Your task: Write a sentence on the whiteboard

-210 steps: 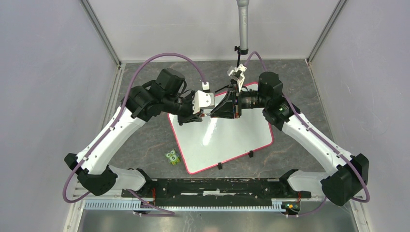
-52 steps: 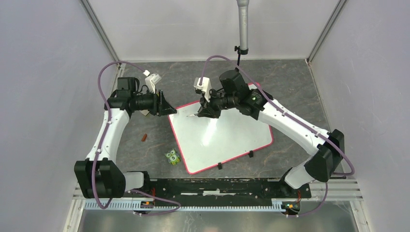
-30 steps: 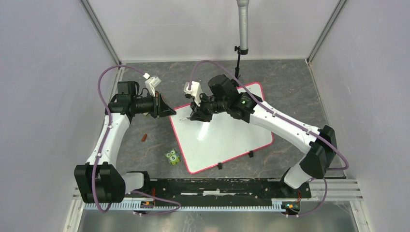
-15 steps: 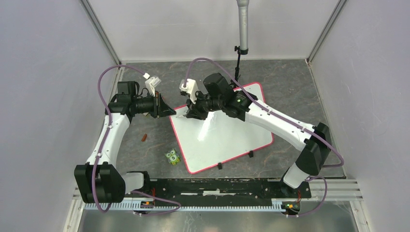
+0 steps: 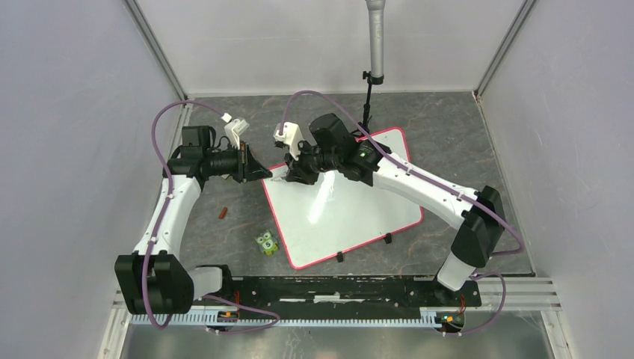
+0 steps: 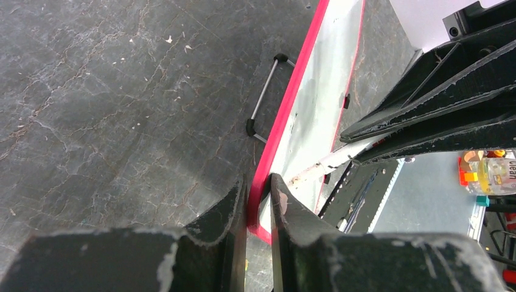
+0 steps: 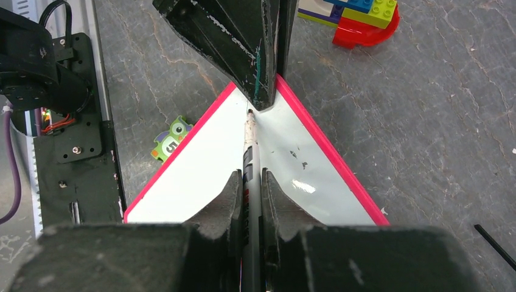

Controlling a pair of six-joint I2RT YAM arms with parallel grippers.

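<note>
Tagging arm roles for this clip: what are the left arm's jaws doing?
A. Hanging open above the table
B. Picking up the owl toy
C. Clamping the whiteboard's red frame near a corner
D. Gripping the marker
C: in the left wrist view the whiteboard's red frame sits pinched between the left jaws, while the marker is in the right jaws.

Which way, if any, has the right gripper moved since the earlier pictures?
Yes. The right gripper has moved left over the whiteboard, toward its far-left corner.
</note>
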